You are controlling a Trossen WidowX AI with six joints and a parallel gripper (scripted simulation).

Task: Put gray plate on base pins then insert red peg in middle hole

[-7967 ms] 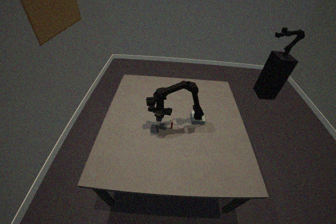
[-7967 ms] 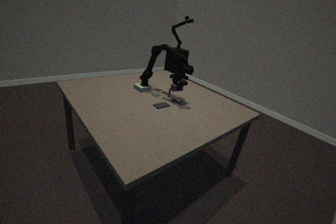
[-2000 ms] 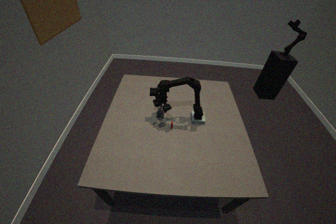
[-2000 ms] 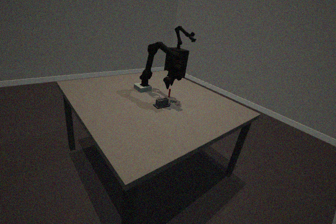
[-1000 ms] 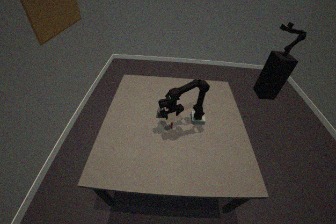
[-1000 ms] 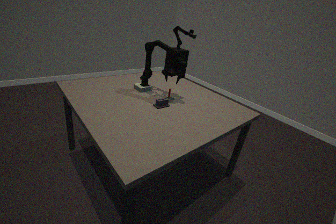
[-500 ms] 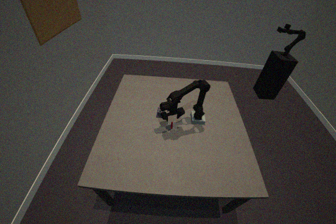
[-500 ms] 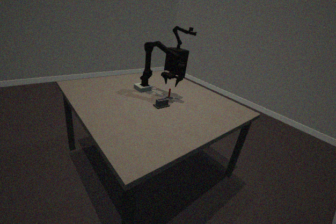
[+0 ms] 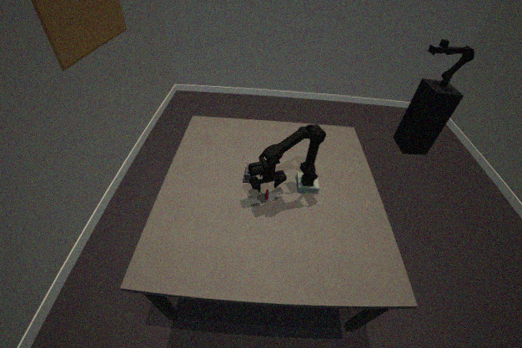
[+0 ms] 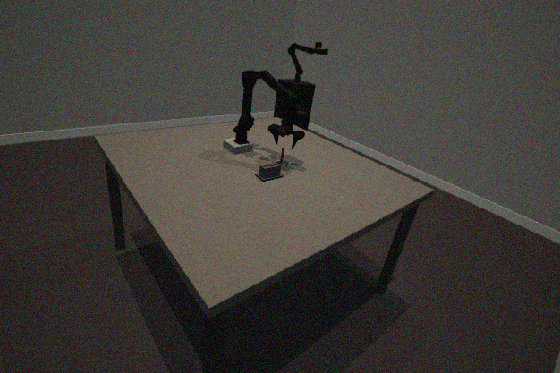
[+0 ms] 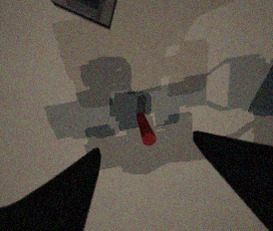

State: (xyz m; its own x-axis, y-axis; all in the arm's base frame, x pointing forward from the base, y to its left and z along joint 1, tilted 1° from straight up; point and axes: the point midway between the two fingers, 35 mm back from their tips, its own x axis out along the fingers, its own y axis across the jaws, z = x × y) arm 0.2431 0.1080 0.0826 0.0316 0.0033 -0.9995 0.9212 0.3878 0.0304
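The red peg [image 9: 267, 194] [image 10: 283, 155] [image 11: 145, 128] stands upright, clear of the base. My gripper [image 9: 267, 187] [image 10: 284, 146] [image 11: 146, 143] is open and empty, pointing down above the peg. In the wrist view the peg's top shows between the two fingertips. The dark base [image 10: 263, 179] [image 11: 105, 19] sits beside the peg. In the wrist view only its corner shows at the top edge. The gray plate [image 10: 269, 166] appears to be on top of the base. Its holes and the pins cannot be made out, and the arm partly covers it in the top view.
My arm's pale mounting block [image 9: 308, 189] [image 10: 234, 148] is on the table [image 9: 269, 251] [image 10: 225, 224]; its edge also shows at the wrist view's right. A second arm [image 9: 457, 61] [image 10: 296, 58] stands on a dark pedestal [image 9: 428, 118] [image 10: 293, 97] beyond the table. Shadows fall around the peg.
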